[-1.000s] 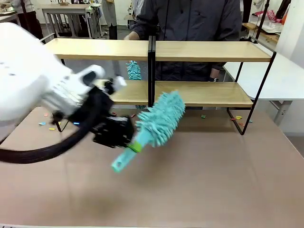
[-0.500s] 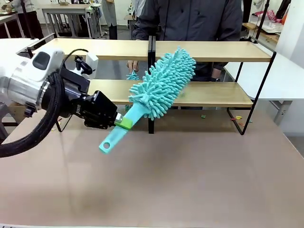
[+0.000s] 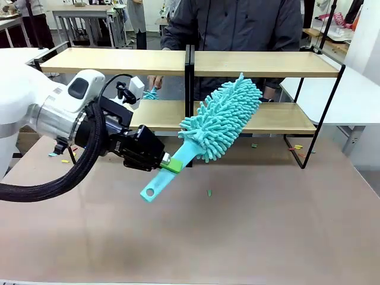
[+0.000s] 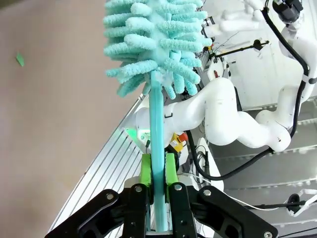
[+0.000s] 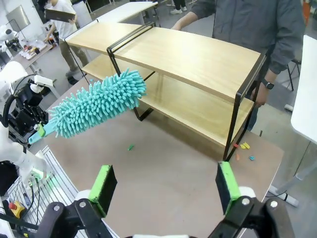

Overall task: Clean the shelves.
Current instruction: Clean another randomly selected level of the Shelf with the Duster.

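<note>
Teal duster (image 3: 222, 116) in hand; shelves (image 3: 255, 64) judged mid-clean

1. My left gripper (image 3: 169, 161): clenched on the duster handle.
2. Duster head: raised before the lower board, right of the divider; contact unclear.
3. Shelves: at the table's far side, boards bare.
4. Coloured scraps (image 3: 297, 147): on the tabletop by the right foot, so I judge clearing remains.
5. My right gripper (image 5: 163, 191): jaws spread, empty.

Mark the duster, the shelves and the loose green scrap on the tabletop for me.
duster (image 3: 222, 117), front view, on the fluffy head.
shelves (image 3: 119, 61), front view, on the top left board.
green scrap (image 3: 208, 192), front view, on its middle.
</note>
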